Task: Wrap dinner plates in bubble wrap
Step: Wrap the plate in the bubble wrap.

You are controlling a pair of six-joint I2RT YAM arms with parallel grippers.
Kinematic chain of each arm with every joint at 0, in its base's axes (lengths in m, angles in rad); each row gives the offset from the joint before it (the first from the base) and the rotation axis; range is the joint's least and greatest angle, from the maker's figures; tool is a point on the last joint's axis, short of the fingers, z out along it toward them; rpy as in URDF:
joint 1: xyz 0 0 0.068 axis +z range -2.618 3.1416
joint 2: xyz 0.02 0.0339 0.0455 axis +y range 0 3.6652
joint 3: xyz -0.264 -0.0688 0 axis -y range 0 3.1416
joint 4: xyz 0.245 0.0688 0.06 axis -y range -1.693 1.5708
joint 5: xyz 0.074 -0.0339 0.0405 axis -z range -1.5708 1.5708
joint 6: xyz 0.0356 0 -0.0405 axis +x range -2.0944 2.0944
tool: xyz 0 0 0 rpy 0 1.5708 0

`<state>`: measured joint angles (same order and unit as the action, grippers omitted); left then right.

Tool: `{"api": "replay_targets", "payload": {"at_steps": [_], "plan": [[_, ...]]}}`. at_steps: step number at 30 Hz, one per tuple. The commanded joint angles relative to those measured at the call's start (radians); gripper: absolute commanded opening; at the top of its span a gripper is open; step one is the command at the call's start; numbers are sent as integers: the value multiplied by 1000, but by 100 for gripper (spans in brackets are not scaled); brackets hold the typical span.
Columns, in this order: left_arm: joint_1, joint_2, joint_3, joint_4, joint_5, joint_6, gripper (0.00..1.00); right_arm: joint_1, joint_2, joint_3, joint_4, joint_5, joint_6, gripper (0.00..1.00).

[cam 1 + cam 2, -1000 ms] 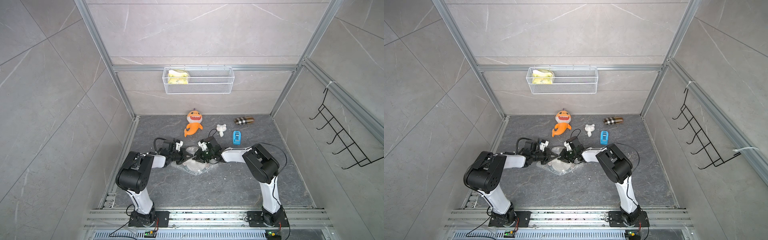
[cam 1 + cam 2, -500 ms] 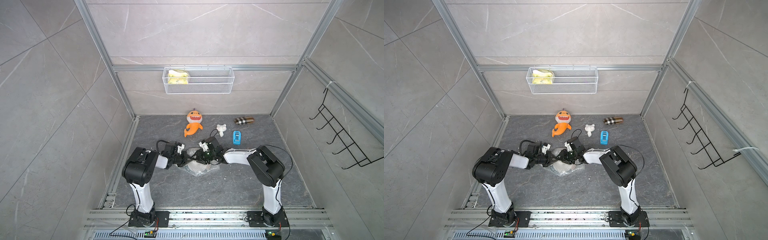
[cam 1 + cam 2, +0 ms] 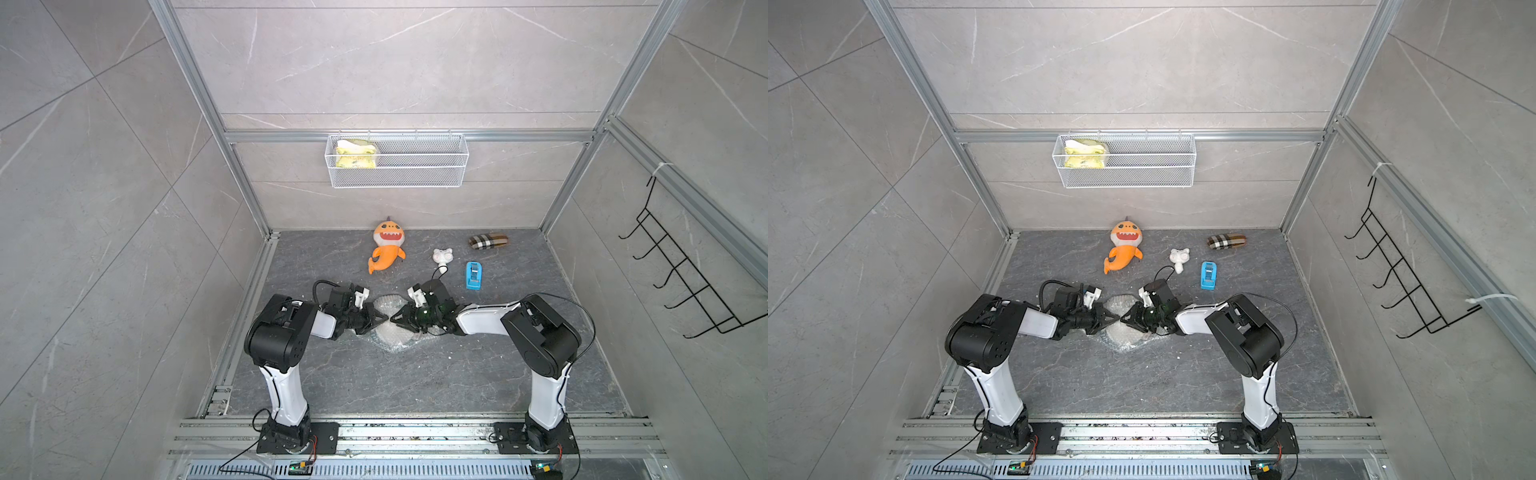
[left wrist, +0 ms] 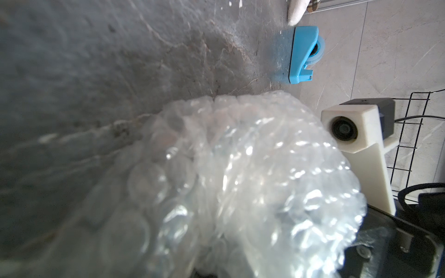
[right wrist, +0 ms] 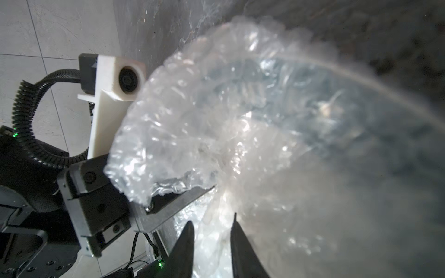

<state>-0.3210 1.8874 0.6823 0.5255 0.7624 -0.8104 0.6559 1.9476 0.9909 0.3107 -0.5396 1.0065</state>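
Observation:
The bubble wrap [image 3: 392, 337] [image 3: 1124, 337] lies bunched in a mound at mid-floor. Through it, in the right wrist view, the dinner plate [image 5: 252, 89] shows dimly as a bluish-grey round shape with a pale edge. My left gripper [image 3: 385, 319] [image 3: 1118, 319] reaches in from the left, shut on a gathered fold of wrap; in its own view the wrap [image 4: 240, 180] hides the jaws. My right gripper [image 3: 393, 320] [image 3: 1122, 319] meets it tip to tip. Its dark fingers [image 5: 190, 231] stand a narrow gap apart with a fold of wrap [image 5: 192, 120] loose between them.
Behind the wrap lie an orange shark plush [image 3: 386, 249], a small white figurine [image 3: 442, 257], a blue tape dispenser [image 3: 473, 275] [image 4: 302, 55] and a plaid case [image 3: 488, 242]. A wire basket [image 3: 397, 160] hangs on the back wall. A black hook rack [image 3: 681, 282] hangs on the right wall.
The right gripper has moved slightly away to the right over the wrapped bundle. The left arm's elbow has swung forward and up.

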Motion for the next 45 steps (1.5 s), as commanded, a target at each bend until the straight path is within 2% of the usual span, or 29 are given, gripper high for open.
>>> {"api": "replay_targets", "payload": {"at_steps": [1, 4, 9, 15, 21, 28, 35, 40, 45], "plan": [[-23, 39, -51, -190, -70, 6, 0, -2, 2, -11, -14, 37, 7, 21], [-23, 5, -42, -197, -58, -1, 0, -1, 12, -7, -70, 68, 4, 14], [-25, -87, 0, -230, -27, -29, 0, 4, 44, 11, -146, 83, -29, 8], [-49, -190, 67, -316, -15, -26, 0, 8, 62, 31, -195, 91, -56, 8], [-75, -229, 99, -313, -8, -70, 0, 16, 75, 46, -226, 102, -72, 8], [-104, -204, 119, -297, -50, -107, 0, 18, 70, 24, -205, 93, -63, 7], [-144, -142, 78, -264, -75, -117, 0, 19, 56, 22, -202, 87, -63, 8], [-150, -98, 55, -307, -116, -67, 0, 18, 34, 25, -204, 92, -65, 16], [-151, -40, 48, -308, -133, -42, 0, 18, 12, 25, -189, 86, -47, 18]]}}
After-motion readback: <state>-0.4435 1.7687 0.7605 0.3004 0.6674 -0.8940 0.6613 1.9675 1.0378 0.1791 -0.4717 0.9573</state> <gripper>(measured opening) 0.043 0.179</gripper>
